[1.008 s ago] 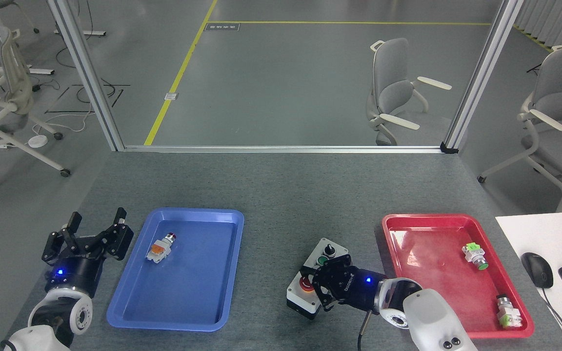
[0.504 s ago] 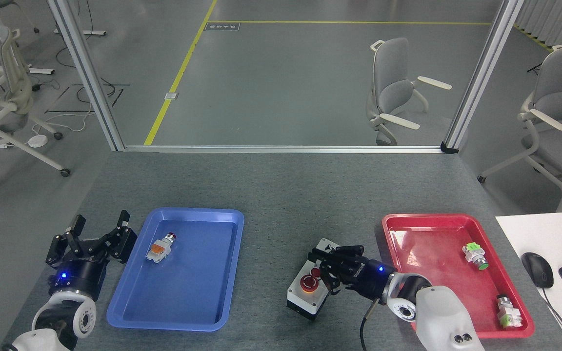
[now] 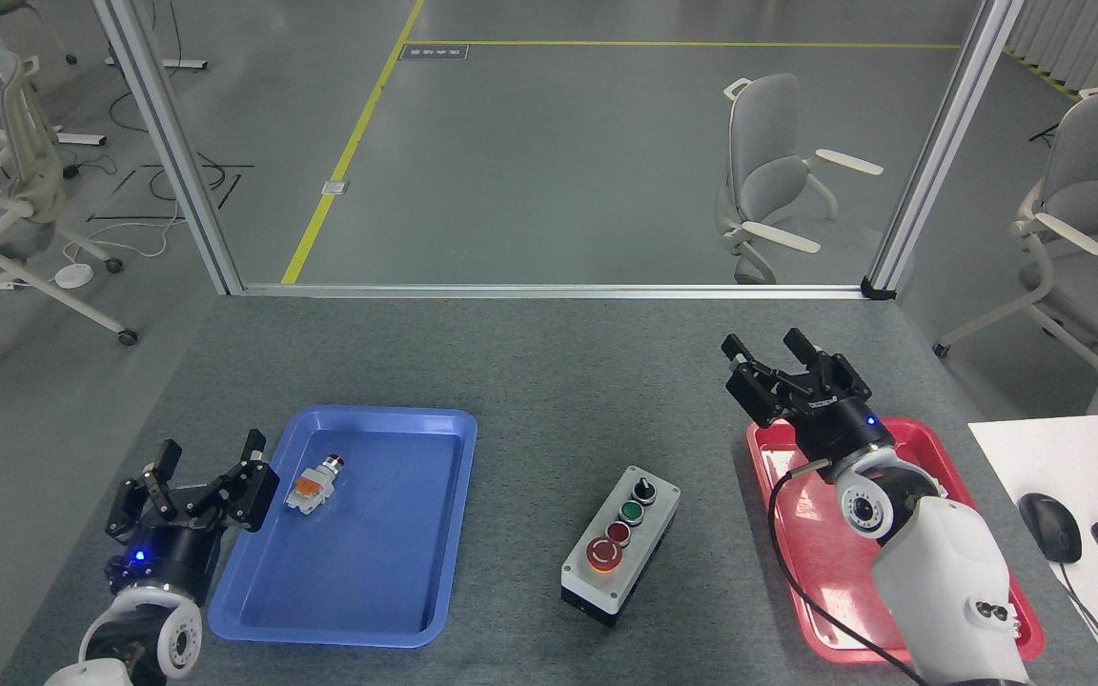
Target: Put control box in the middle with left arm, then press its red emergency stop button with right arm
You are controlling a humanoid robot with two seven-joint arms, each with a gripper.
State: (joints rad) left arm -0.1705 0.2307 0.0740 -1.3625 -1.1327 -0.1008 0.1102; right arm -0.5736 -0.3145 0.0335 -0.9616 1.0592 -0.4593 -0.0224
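A moment ago the right hand (image 3: pixel 790 367) was down on the box (image 3: pixel 620 545), over the big red button (image 3: pixel 603 554). Now it has lifted up and away, and hangs open over the far end of the red tray (image 3: pixel 1026 624), holding nothing. The box sits alone on the grey tabletop (image 3: pixel 549 381), well below and to the left of that hand, between the two trays. The left hand (image 3: pixel 198 476) is open too, empty, just beside the blue tray (image 3: pixel 339 629), and it has crept a bit closer to it. The box is in the middle and the press looks done, so the job seems finished
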